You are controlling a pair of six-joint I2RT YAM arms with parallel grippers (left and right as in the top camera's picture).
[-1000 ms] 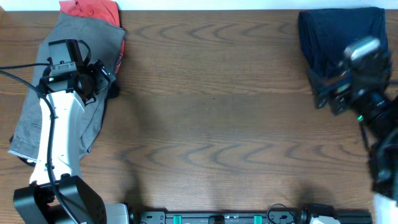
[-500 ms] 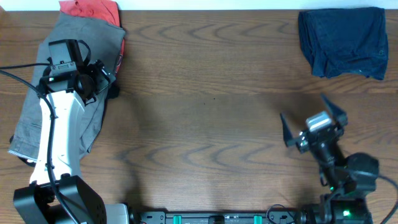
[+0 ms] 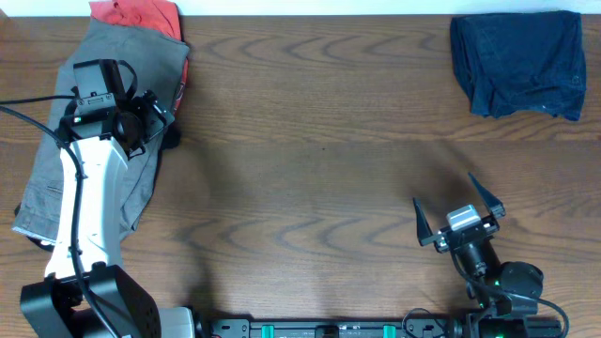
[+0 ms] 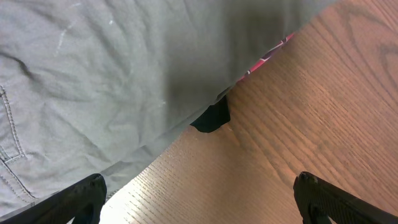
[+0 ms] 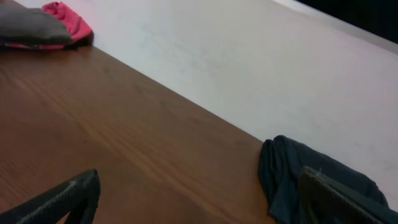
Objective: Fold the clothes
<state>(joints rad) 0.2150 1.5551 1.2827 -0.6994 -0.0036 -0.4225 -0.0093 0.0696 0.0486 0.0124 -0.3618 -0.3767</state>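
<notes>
Left gripper: jaws spread, hovering over edge of grey shorts. Right gripper: jaws spread, above table; dark blue shorts well ahead of it.

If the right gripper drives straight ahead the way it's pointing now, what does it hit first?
Probably nothing soon: the right gripper, jaws open, faces bare brown wooden table. The crumpled dark navy garment lies right of that line; depth is unclear.
</notes>
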